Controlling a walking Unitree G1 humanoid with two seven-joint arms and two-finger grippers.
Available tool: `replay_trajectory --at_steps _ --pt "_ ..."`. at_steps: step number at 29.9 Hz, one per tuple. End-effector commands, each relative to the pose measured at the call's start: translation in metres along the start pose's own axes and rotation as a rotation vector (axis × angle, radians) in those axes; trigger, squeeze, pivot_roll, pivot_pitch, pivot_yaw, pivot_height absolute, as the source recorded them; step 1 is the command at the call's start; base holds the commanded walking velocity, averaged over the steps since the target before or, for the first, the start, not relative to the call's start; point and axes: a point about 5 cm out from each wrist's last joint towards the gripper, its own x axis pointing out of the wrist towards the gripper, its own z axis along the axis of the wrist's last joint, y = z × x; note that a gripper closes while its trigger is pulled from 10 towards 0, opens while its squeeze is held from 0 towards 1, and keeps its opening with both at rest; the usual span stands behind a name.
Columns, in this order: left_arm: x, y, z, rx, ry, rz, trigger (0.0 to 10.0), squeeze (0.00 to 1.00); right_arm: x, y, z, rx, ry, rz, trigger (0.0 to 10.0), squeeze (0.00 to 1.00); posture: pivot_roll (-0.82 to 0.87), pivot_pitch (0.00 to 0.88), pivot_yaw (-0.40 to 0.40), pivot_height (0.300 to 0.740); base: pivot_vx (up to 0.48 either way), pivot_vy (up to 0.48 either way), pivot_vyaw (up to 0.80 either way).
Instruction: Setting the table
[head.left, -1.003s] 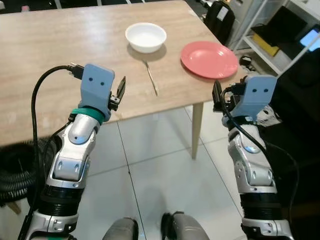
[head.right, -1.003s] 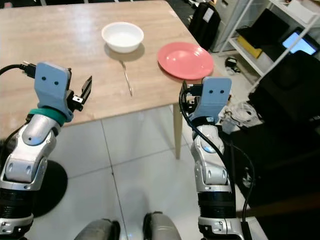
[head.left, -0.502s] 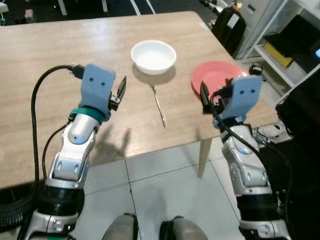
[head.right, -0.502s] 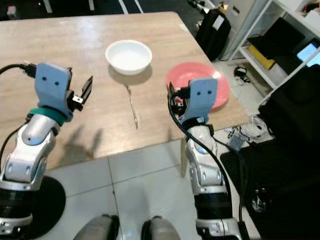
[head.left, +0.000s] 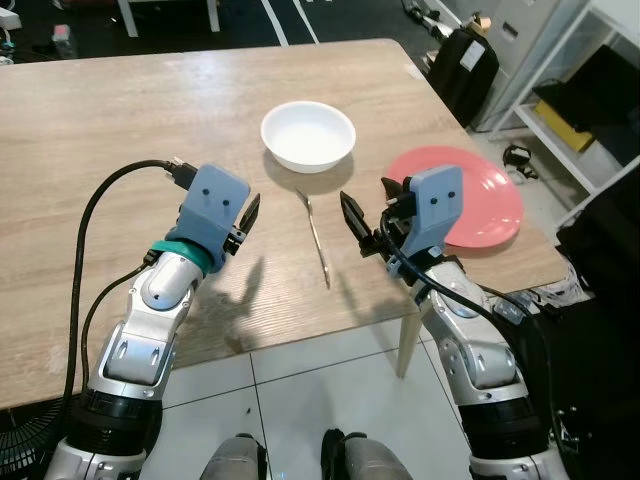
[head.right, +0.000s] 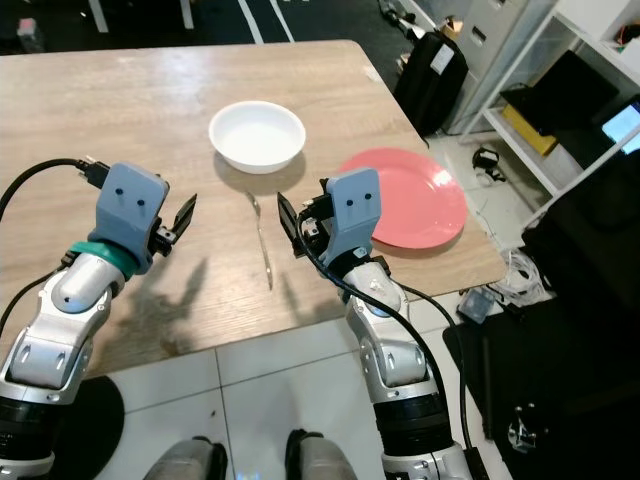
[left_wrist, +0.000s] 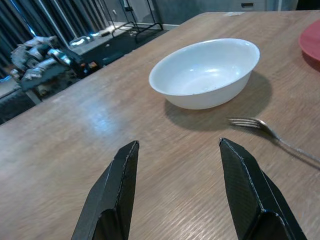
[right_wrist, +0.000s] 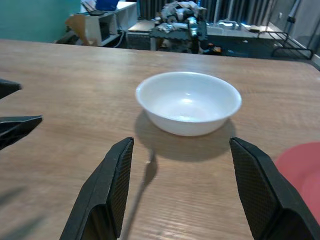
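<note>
A white bowl (head.left: 308, 135) stands on the wooden table (head.left: 120, 130), with a metal fork (head.left: 317, 240) lying just in front of it, tines toward the bowl. A pink plate (head.left: 475, 195) sits near the table's right edge. My left gripper (head.left: 247, 213) hovers open over the table, left of the fork. My right gripper (head.left: 362, 208) is open too, just right of the fork and left of the plate. The left wrist view looks past the open fingers (left_wrist: 115, 190) to the bowl (left_wrist: 205, 72) and fork tines (left_wrist: 250, 122). The right wrist view has the bowl (right_wrist: 188, 101) between its fingers (right_wrist: 107, 195).
The table's near edge runs under my forearms, and its right corner lies just past the plate, over a table leg (head.left: 408, 335). A black backpack (head.left: 468, 60) and white shelves (head.left: 590, 90) stand on the right. Tiled floor (head.left: 300, 400) is below me.
The view has shifted as I came up to the table. Both grippers now reach over the tabletop. The right gripper swung left from beside the plate to beside the fork.
</note>
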Motion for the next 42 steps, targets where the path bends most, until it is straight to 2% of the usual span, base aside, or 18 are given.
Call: replay_trajectory --at_steps 1,2,4,12,13,15,16,17,20,24,25,26,28,29,30,31,40,42 --pt "-0.001 -0.003 -0.008 0.006 0.041 -0.006 10.0 0.00 -0.002 0.008 -0.011 -0.015 0.067 0.040 10.0 0.00 0.11 0.011 -0.001 0.740 0.000 0.000 0.00" --pt "-0.001 -0.003 -0.008 0.006 0.041 -0.006 10.0 0.00 -0.002 0.008 -0.011 -0.015 0.067 0.040 10.0 0.00 0.11 0.011 -0.001 0.740 0.000 0.000 0.00" --pt "-0.001 0.000 -0.009 0.012 0.049 0.011 10.0 0.00 0.002 0.023 -0.030 -0.036 0.168 0.080 10.0 0.00 0.11 0.008 -0.006 0.740 0.000 0.000 0.00" --pt "-0.002 0.007 -0.009 0.019 0.059 0.039 10.0 0.00 0.009 0.030 -0.048 -0.027 0.244 0.058 10.0 0.01 0.13 0.013 -0.011 0.740 0.000 0.000 0.00" --pt "-0.002 0.013 -0.009 0.019 0.068 0.066 10.0 0.00 0.014 0.033 -0.054 -0.016 0.273 0.046 10.0 0.42 0.14 0.019 -0.014 0.740 0.000 0.000 0.00" --pt "-0.002 0.013 -0.009 0.019 0.068 0.066 10.0 0.00 0.014 0.033 -0.054 -0.016 0.273 0.046 10.0 0.42 0.14 0.019 -0.014 0.740 0.000 0.000 0.00" --pt "-0.002 0.019 -0.009 0.016 0.074 0.092 10.0 0.00 0.019 0.035 -0.058 -0.005 0.297 0.030 10.0 0.74 0.14 0.023 -0.017 0.740 0.000 0.000 0.00" --pt "-0.003 0.025 -0.007 0.018 0.075 0.118 10.0 0.00 0.025 0.037 -0.061 0.004 0.316 0.008 10.0 1.00 0.16 0.032 -0.027 0.740 0.000 0.000 0.00" --pt "-0.005 0.034 -0.005 0.026 0.074 0.155 10.0 0.00 0.033 0.041 -0.062 -0.007 0.346 -0.004 10.0 1.00 0.17 0.043 -0.038 0.740 0.000 0.000 0.00" --pt "-0.007 0.035 -0.005 0.027 0.076 0.160 10.0 0.00 0.033 0.041 -0.064 -0.028 0.364 0.000 10.0 1.00 0.18 0.048 -0.041 0.740 0.000 0.000 0.00" --pt "-0.008 0.034 -0.005 0.026 0.078 0.161 10.0 0.00 0.033 0.039 -0.067 -0.041 0.393 -0.021 10.0 0.00 0.18 0.055 -0.046 0.740 0.000 0.000 0.00" --pt "-0.008 0.033 -0.005 0.025 0.079 0.161 10.0 0.00 0.032 0.036 -0.071 -0.051 0.420 -0.042 8.9 0.00 0.18 0.059 -0.049 0.740 0.000 0.000 0.00" --pt "-0.009 0.033 -0.006 0.023 0.081 0.162 10.0 0.00 0.032 0.034 -0.074 -0.053 0.441 -0.066 8.9 0.00 0.18 0.059 -0.049 0.740 0.000 0.000 0.00" --pt "-0.009 0.032 -0.005 0.021 0.082 0.163 10.0 0.00 0.031 0.031 -0.076 -0.051 0.457 -0.081 3.4 0.00 0.17 0.062 -0.053 0.740 0.000 0.000 0.00" --pt "-0.009 0.032 -0.005 0.021 0.082 0.163 10.0 0.00 0.031 0.031 -0.076 -0.051 0.457 -0.081 3.4 0.00 0.17 0.062 -0.053 0.740 0.000 0.000 0.00" --pt "-0.010 0.032 -0.006 0.019 0.083 0.164 10.0 0.00 0.029 0.028 -0.079 -0.044 0.473 -0.095 0.0 0.00 0.17 0.065 -0.053 0.740 0.000 0.000 0.00" --pt "-0.011 0.030 -0.007 0.004 0.093 0.169 10.0 0.00 0.013 0.004 -0.097 0.003 0.560 -0.154 0.0 0.00 0.16 0.080 -0.061 0.740 0.000 0.000 0.00" --pt "-0.011 0.030 -0.007 0.004 0.093 0.169 10.0 0.00 0.013 0.004 -0.097 0.003 0.560 -0.154 0.0 0.00 0.16 0.080 -0.061 0.740 0.000 0.000 0.00"
